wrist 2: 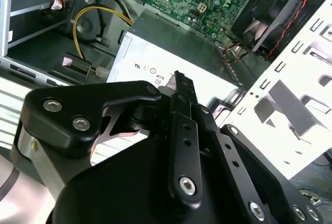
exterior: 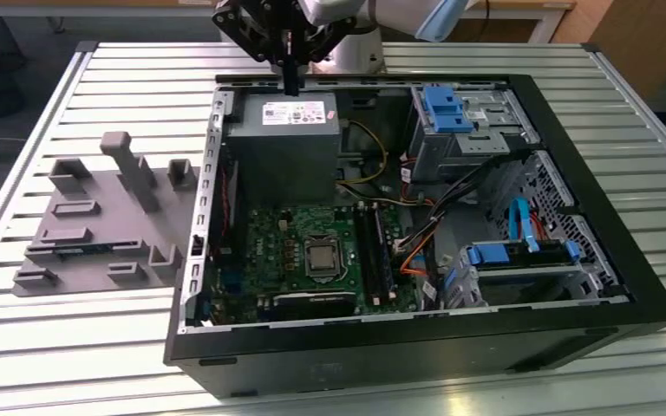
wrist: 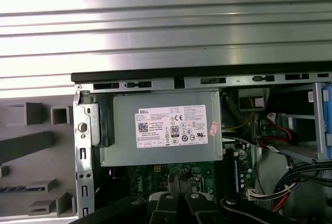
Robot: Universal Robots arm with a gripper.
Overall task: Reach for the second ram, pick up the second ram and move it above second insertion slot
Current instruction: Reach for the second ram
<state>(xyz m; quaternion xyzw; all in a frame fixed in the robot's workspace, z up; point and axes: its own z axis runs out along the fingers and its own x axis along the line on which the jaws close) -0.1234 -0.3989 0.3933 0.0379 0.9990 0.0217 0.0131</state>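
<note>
Exterior view: clenched, empty gripper point(exterior: 291, 87) hovers over the power supply point(exterior: 284, 139); RAM stick point(exterior: 76, 251) sits slotted in its fixture point(exterior: 79, 208), graspable.

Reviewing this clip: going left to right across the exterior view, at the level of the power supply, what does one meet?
Grey slotted fixture → power supply → yellow cable → blue drive-bay bracket.
</note>
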